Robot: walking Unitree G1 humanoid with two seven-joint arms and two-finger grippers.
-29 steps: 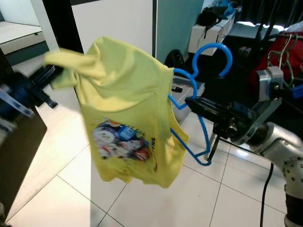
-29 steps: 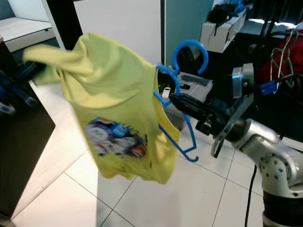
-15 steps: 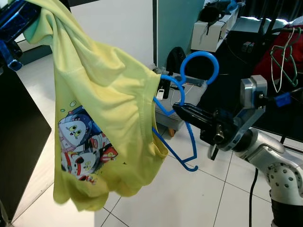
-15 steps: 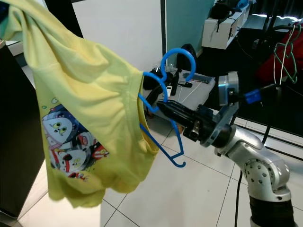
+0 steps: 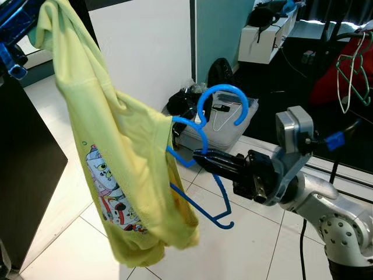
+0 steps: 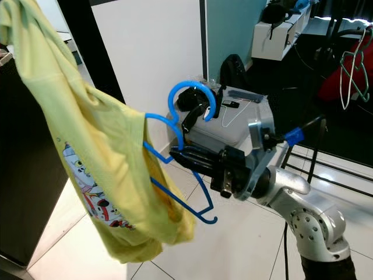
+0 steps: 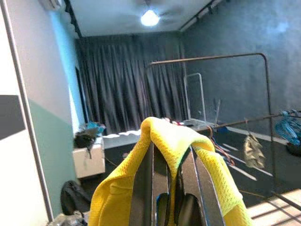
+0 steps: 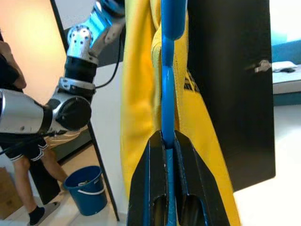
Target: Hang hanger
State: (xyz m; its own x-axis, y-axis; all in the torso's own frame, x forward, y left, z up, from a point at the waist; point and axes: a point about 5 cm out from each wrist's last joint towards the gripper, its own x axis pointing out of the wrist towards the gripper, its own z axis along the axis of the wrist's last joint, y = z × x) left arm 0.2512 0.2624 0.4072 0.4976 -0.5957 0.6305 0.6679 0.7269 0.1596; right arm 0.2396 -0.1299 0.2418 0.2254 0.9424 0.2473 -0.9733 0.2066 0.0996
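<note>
Since the earlier frames the yellow printed T-shirt (image 5: pixel 125 175) has swung from a spread, near-level drape to a long, mostly vertical hang, and the blue plastic hanger (image 5: pixel 204 160) sits lower and further left in the head views (camera also shifted).

Hanger: held in mid-air above the white tiled floor (image 5: pixel 256 245), in front of the robot. Its hook (image 5: pixel 223 102) curls upward and opens toward the robot's right. Its long axis slopes from the shoulder inside the shirt's collar, upper left, down to the free tip (image 5: pixel 224 223) at lower right.

Right gripper (image 5: pixel 201 158): reaches in from the right, fingers (image 8: pixel 155 188) closed tight on the hanger's bar near the neck; the right wrist view shows the blue bar pinched between them with yellow cloth behind.

Left gripper (image 7: pixel 171 179): raised high at upper left, fingers (image 7: pixel 147 188) nearly together, pinching a fold of the shirt that drapes over their tips.

Shirt hangs between the two grippers, cartoon print facing forward-left, beside a black cabinet (image 5: pixel 23 169).
</note>
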